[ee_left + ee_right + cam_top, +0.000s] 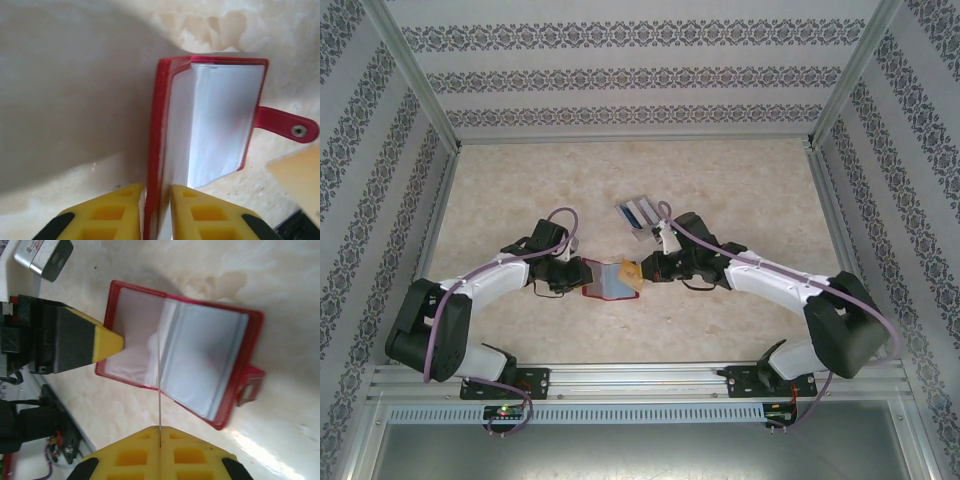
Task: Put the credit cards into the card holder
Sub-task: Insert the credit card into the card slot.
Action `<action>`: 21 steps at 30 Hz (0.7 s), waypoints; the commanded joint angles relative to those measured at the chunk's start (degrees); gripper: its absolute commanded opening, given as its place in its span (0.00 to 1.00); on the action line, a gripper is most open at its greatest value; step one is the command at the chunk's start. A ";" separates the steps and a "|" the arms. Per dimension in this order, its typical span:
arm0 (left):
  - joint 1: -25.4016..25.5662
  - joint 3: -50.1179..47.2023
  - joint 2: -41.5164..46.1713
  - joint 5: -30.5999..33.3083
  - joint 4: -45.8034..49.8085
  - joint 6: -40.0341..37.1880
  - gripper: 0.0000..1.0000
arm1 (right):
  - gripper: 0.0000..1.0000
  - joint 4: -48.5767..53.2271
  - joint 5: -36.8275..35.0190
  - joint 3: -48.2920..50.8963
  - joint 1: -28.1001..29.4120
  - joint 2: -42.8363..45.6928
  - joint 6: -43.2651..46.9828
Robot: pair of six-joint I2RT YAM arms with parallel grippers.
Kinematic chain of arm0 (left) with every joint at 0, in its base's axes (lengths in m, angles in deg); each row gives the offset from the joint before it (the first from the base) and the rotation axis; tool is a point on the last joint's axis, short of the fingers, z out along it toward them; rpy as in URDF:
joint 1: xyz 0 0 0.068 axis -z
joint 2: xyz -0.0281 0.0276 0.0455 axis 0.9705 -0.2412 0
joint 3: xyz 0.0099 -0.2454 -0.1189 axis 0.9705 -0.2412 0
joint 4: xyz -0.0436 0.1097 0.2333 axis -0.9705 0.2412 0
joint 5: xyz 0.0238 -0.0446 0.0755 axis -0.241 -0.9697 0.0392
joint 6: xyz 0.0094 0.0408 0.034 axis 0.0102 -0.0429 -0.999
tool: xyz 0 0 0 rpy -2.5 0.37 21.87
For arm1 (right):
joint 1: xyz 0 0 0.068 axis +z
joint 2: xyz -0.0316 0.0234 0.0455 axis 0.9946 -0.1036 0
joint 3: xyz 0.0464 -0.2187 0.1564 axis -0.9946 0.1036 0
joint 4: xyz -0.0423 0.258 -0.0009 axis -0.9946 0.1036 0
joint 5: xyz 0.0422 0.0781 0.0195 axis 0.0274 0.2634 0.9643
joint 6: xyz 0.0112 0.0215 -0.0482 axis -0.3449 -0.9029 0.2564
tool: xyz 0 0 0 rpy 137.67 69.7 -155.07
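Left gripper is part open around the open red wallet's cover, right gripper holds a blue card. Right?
No: the card in the right gripper is orange-yellow, not blue, as the top view shows. The left gripper is indeed part open around the open red wallet's cover.

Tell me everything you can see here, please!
card holder: one, red with clear pockets, lying open mid-table
orange-yellow card: one, at the card holder's right edge
clear tray: one, behind the card holder
cards in the tray: count unclear, blue and pale
table: one, beige marbled
left hand: one, yellow, part open around the card holder's red cover
right hand: one, yellow, pinching the orange-yellow card
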 commanded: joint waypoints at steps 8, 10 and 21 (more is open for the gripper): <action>0.44 4.39 -2.59 15.14 13.57 0.42 0.30 | 0.00 -16.79 7.42 1.07 0.93 -11.71 -10.22; 0.45 3.76 -2.69 13.19 12.32 0.42 0.29 | 0.00 -17.81 7.96 0.90 0.86 -13.07 -10.61; 0.43 3.34 -8.36 5.65 7.96 -0.01 0.05 | 0.00 -19.96 5.44 1.31 1.05 -17.09 -13.17</action>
